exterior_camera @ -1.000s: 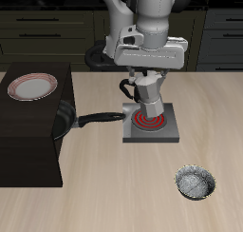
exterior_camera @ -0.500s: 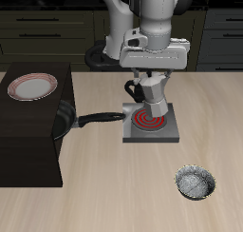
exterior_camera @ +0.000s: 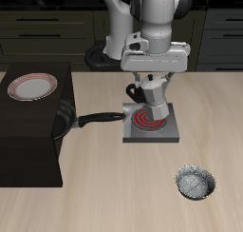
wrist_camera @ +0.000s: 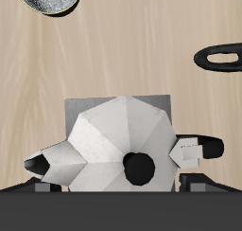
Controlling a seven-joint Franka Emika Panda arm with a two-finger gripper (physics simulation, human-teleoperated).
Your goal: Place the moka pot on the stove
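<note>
Open tabletop is left toward the front edge of the stove (exterior_camera: pixel 152 124). One side is blocked by the frying pan (exterior_camera: pixel 68 120); the crinkled metallic bowl (exterior_camera: pixel 196 183) sits well clear near the front.

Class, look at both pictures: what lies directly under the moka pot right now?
Under the moka pot is the stove; its red spiral coil shows below the pot's base. In the wrist view the pot covers the coil, leaving only the stove's grey edge. Contact cannot be told.
</note>
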